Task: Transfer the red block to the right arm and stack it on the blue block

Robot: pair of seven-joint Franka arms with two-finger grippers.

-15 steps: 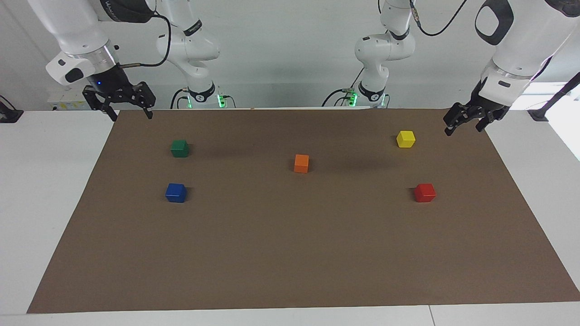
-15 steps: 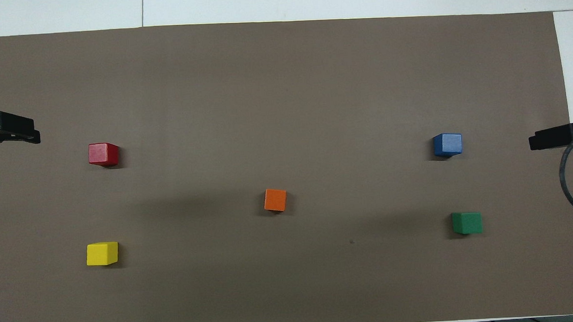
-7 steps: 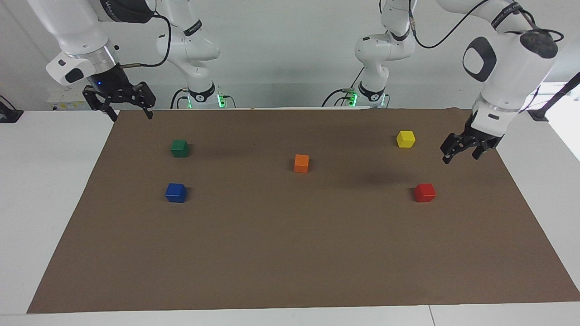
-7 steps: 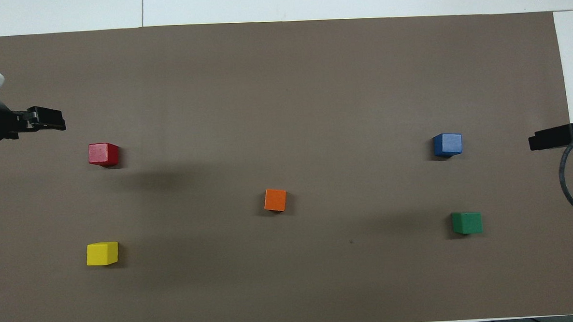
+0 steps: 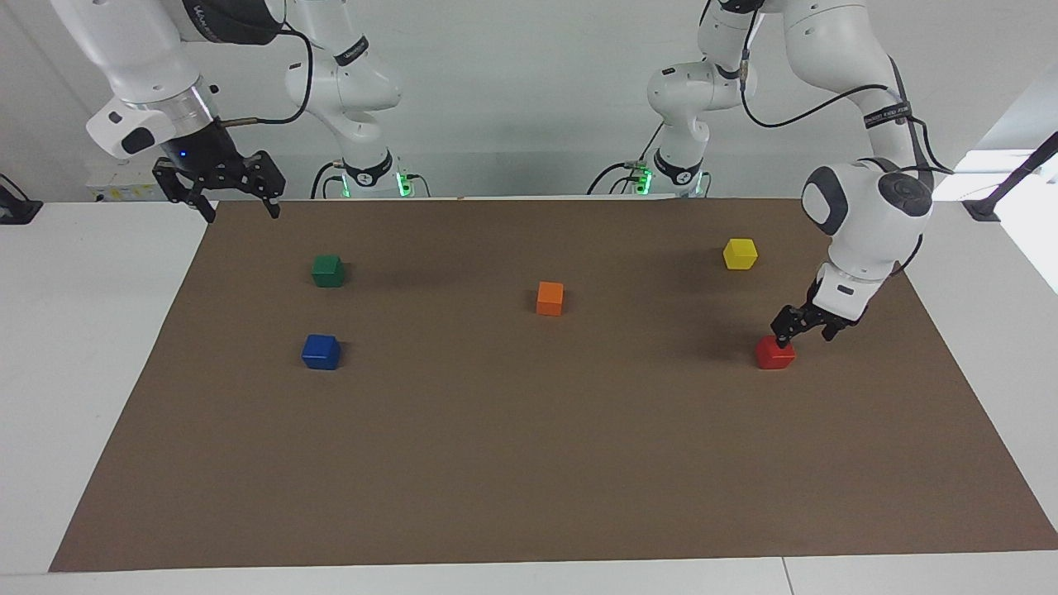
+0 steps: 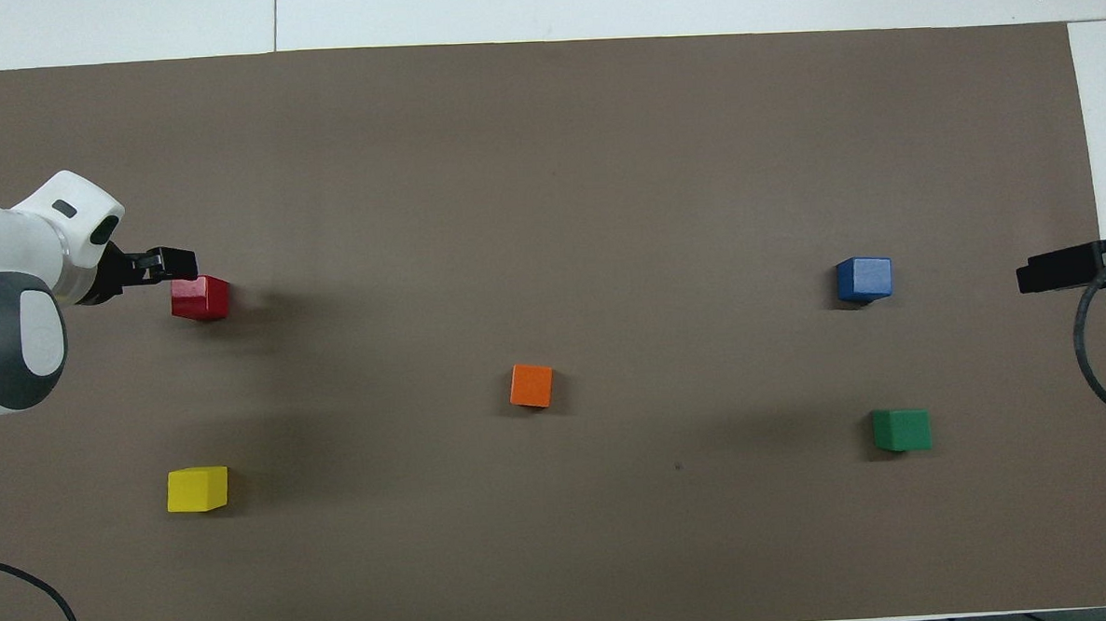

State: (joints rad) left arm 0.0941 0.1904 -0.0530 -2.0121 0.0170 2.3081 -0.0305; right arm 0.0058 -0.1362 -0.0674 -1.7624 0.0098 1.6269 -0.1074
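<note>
The red block [image 5: 774,353] lies on the brown mat toward the left arm's end of the table; it also shows in the overhead view [image 6: 201,298]. My left gripper [image 5: 803,332] is open and low, just beside and above the red block, with its fingertips still a little above the block's top; the block is not between the fingers. The overhead view shows this gripper [image 6: 170,266] over the block's corner. The blue block [image 5: 321,351] [image 6: 864,278] lies toward the right arm's end. My right gripper [image 5: 220,188] [image 6: 1065,268] is open and waits raised over the mat's edge.
A green block [image 5: 328,270] [image 6: 902,429] lies nearer to the robots than the blue one. An orange block [image 5: 550,297] [image 6: 531,385] lies mid-mat. A yellow block [image 5: 740,253] [image 6: 197,488] lies nearer to the robots than the red one. The brown mat [image 5: 529,463] covers the table.
My left arm has swung out and down from the mat's corner to the red block. The right arm and all blocks have stayed put.
</note>
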